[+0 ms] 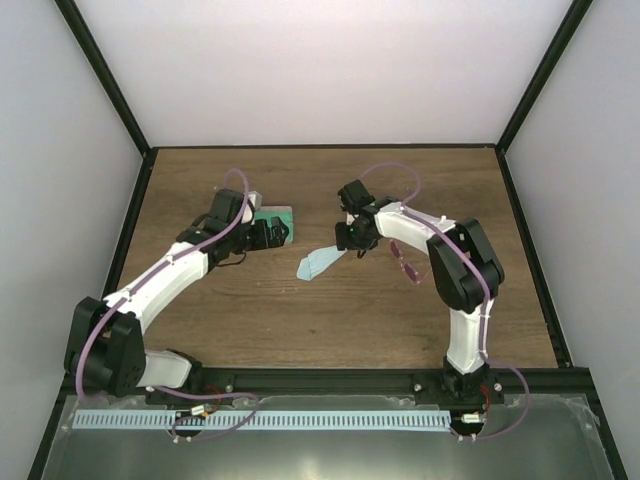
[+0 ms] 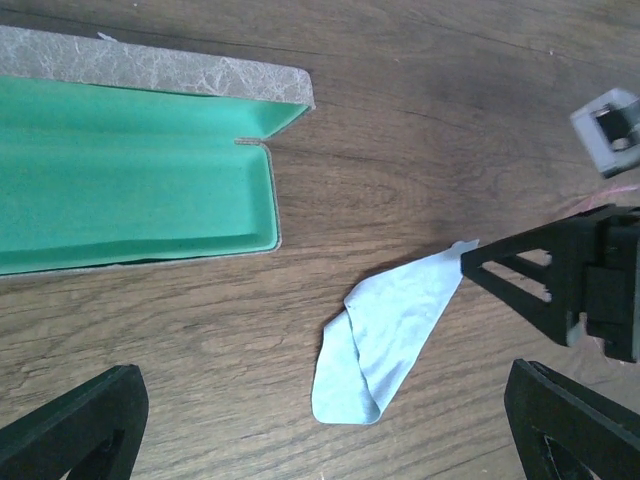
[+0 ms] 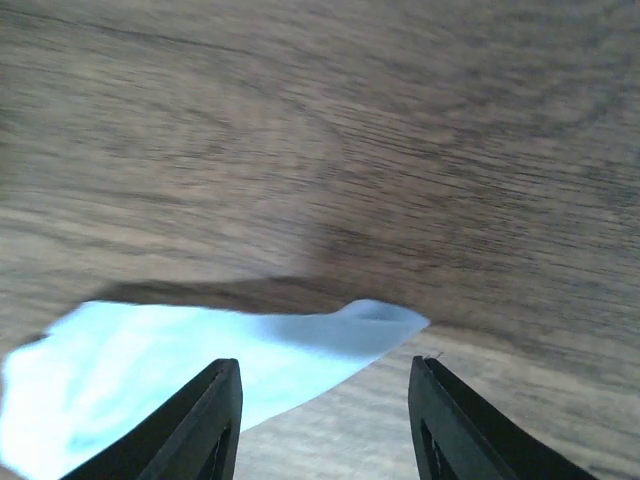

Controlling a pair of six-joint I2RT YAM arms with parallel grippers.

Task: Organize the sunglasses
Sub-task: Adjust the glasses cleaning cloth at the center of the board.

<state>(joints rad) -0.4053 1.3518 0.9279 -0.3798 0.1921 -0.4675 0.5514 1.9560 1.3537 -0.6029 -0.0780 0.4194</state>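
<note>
The pink-lensed sunglasses [image 1: 408, 265] lie on the wooden table just beside my right arm's forearm. My right gripper [image 1: 352, 236] is open and empty, low over the upper corner of the light blue cloth [image 1: 318, 262]. In the right wrist view its fingers [image 3: 217, 418] straddle the cloth's tip [image 3: 200, 365]. My left gripper [image 1: 270, 233] is open and empty beside the open grey case with green lining [image 1: 274, 214]. In the left wrist view the case [image 2: 130, 180] lies upper left and the cloth [image 2: 390, 335] centre.
The right gripper's black finger [image 2: 545, 275] reaches in beside the cloth's tip in the left wrist view. Black frame posts and white walls border the table [image 1: 330, 320] on three sides.
</note>
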